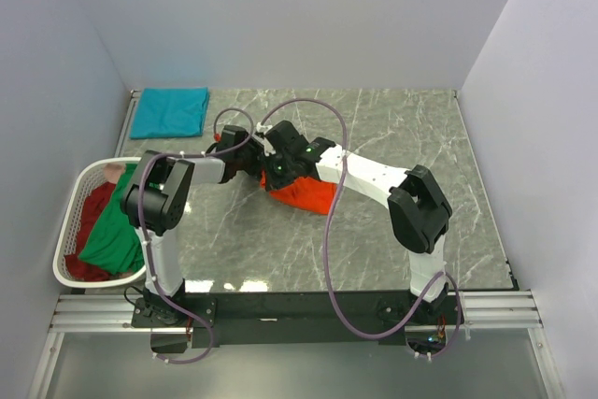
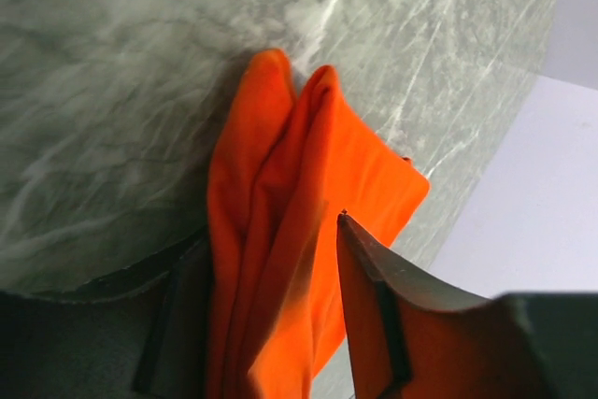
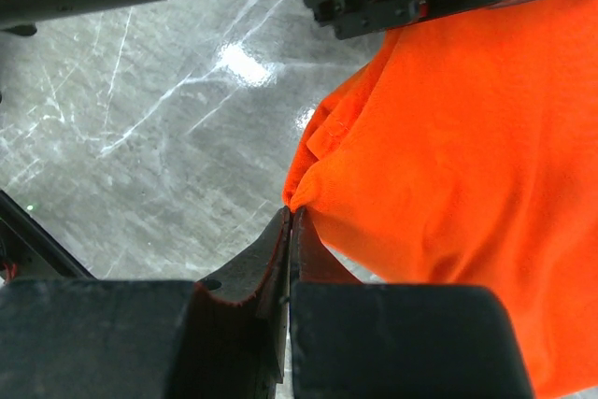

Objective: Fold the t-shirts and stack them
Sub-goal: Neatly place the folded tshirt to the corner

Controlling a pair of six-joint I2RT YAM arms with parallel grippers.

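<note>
Right hand (image 3: 291, 214) on orange t-shirt (image 3: 448, 156), basket (image 1: 93, 278) leftward

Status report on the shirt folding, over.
Right end effector shut, pinching a fold of the bright orange cloth t-shirt. Left end effector straddling the same shirt, grip unclear. Way clear; folded teal t-shirt sits back-left.

Top cam: fixed high behind the near edge, looks down over the whole marble table (image 1: 392, 128). Wrist cams: both close-up, tilted down at the tabletop. All three overlap on the orange t-shirt (image 1: 304, 195) mid-table.
</note>
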